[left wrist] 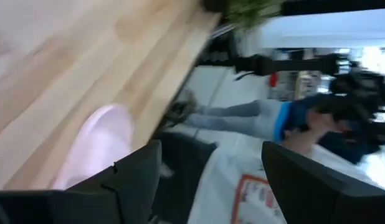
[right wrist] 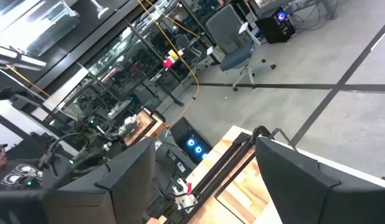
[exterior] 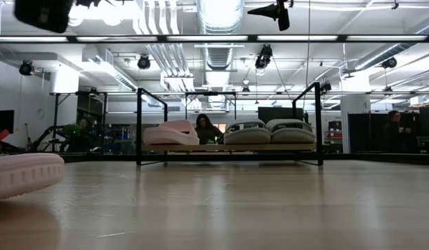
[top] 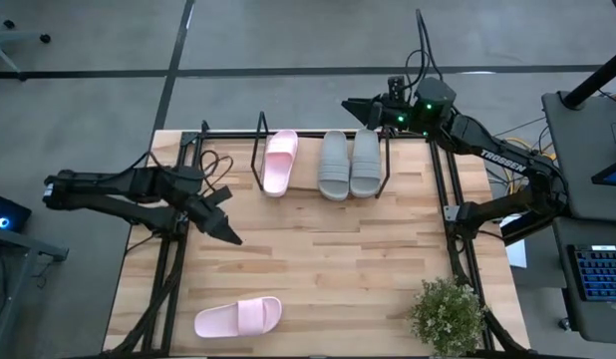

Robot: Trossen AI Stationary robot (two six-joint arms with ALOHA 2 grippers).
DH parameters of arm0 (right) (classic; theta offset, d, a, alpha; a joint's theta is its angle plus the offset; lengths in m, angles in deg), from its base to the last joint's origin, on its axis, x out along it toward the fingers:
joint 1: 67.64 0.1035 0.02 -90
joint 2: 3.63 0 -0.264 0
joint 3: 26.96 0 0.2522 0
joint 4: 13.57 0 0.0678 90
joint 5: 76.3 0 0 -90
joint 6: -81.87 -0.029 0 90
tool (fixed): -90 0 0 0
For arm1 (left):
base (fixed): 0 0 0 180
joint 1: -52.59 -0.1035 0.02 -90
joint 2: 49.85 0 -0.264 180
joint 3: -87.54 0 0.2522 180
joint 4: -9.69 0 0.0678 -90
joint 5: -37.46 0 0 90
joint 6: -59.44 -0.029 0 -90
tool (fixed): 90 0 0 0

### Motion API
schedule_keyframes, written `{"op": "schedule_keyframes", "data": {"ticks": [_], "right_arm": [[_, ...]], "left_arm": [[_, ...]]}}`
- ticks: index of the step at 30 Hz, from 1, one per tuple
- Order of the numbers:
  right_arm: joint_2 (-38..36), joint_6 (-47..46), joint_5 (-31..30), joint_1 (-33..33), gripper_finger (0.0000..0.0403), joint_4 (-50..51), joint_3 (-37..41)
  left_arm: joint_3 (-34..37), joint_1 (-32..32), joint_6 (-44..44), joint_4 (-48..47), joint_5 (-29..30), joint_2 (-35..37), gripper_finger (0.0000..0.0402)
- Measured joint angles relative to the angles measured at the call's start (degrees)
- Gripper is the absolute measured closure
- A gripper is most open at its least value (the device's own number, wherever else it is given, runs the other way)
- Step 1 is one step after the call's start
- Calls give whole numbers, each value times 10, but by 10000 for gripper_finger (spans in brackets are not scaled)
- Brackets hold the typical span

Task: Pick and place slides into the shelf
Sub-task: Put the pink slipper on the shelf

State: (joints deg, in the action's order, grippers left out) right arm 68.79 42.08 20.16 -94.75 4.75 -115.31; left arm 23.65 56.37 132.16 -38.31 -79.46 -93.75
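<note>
Pink foam slide [top: 238, 317] loose; three shelved.

taken: shelf [top: 260, 160] left slot | blocked: three slides [top: 336, 164] | plant [top: 448, 314] near corner

Robotics lab — exposed ducts [exterior: 220, 42], workstations

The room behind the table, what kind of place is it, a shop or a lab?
Probably a lab or workshop in an industrial hall. Bare ceiling ducts hang overhead, a keyboard sits at a desk beside the table, and an office chair stands on a plain concrete floor.
</note>
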Motion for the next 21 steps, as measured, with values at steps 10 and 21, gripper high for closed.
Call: {"op": "schedule_keyframes", "data": {"ticks": [10, 21], "right_arm": [[0, 0, 26, 0, 134, 23, 0], [0, 22, 28, 1, 132, 26, 0]], "left_arm": [[-2, 57, 42, -130, 114, 48, 140], [-1, 179, 270, -282, 141, 43, 140]]}}
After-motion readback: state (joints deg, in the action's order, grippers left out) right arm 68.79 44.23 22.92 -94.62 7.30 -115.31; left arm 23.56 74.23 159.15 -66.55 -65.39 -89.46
